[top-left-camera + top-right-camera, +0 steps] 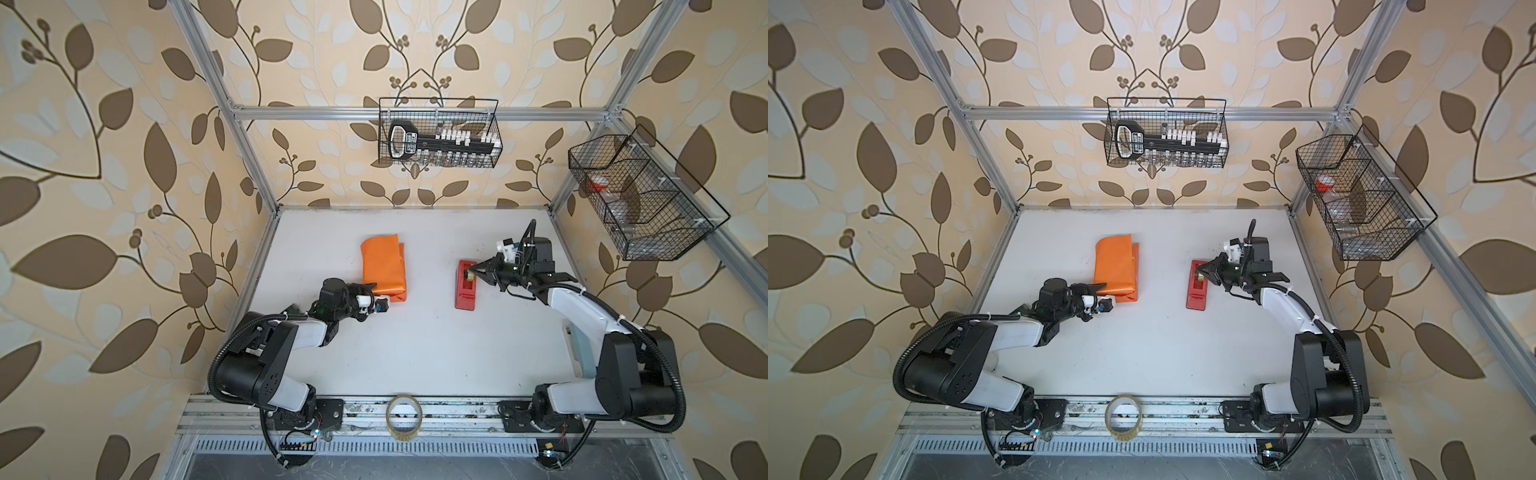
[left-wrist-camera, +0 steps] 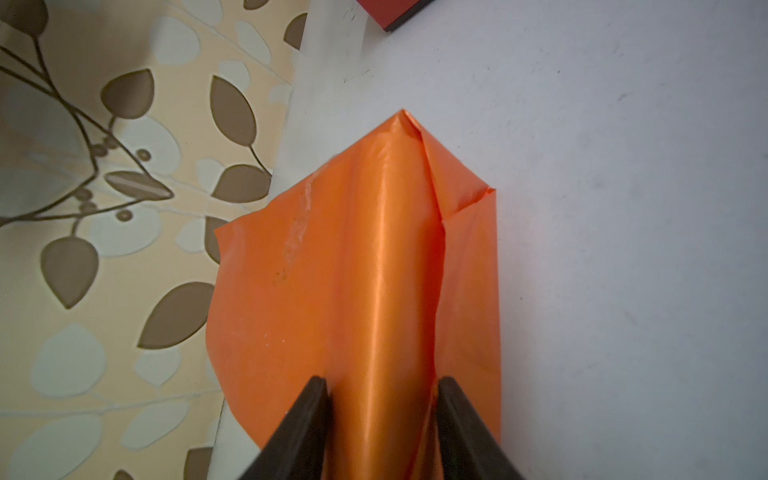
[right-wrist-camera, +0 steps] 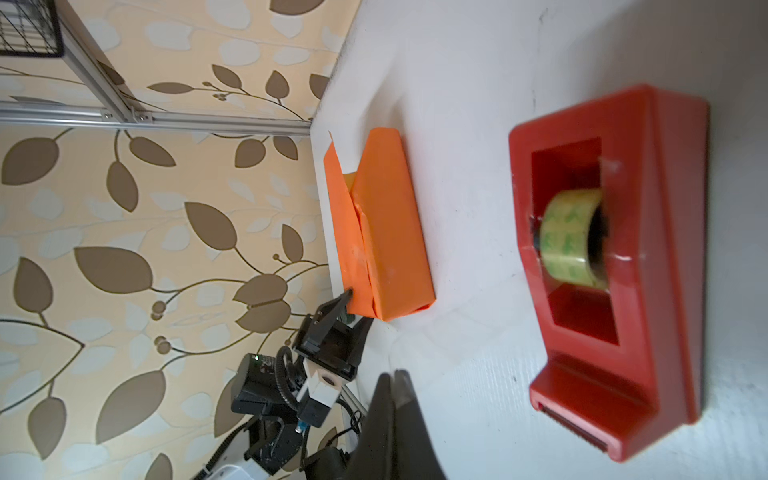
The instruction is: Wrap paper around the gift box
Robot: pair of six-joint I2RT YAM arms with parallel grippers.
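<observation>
On the white table (image 1: pixel 415 353) we see the thin orange paper (image 1: pixel 384 266) folded into a long bundle at left-rear (gift box hidden), the narrow red plastic tape dispenser (image 1: pixel 465 297) well apart at centre-right, our left fingers (image 2: pixel 303 419) part-open & clamped on the bundle's near end, right fingers (image 3: pixel 388 415) pressed fully together by the dispenser's roll.

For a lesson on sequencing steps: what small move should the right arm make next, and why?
Probably open the right gripper and lower it to the tape dispenser for tape: its jaws are shut above it, while the left gripper pinches the paper, whose end flap stands open.
</observation>
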